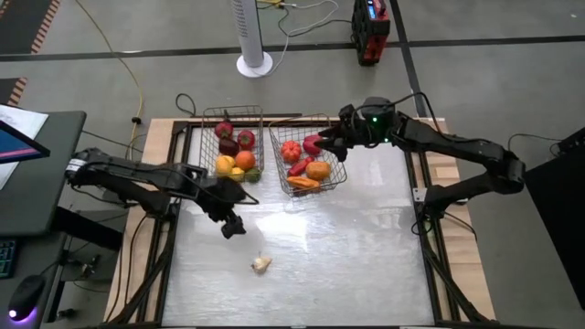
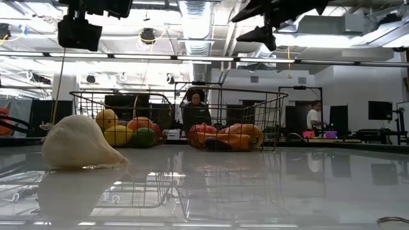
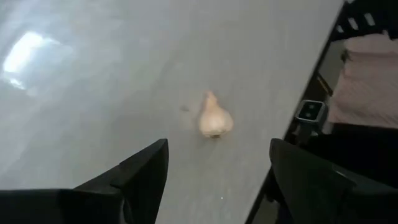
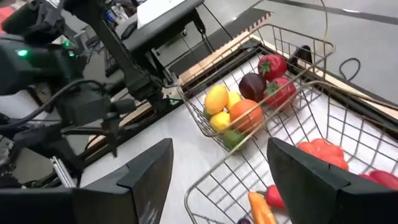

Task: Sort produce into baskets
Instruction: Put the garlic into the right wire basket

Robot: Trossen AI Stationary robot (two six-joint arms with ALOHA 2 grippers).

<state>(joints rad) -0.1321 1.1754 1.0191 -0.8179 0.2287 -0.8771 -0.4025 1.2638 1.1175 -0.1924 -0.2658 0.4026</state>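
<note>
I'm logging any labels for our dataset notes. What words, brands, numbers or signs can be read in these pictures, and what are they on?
None can be read.
The red device on the floor beyond the table: any markings are too small to read.
The papers beside the left arm: print too blurred to read.
The screens in the room behind: nothing legible.
The two baskets, the garlic and the other produce carry no visible text.

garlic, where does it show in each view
High view: garlic alone on the table, below the left gripper.
Low view: garlic close up at left, in front of the left basket.
Left wrist view: garlic mid-picture, ahead of the open jaws.
Right wrist view: not in it.
Shared landmark: the left basket.
</note>
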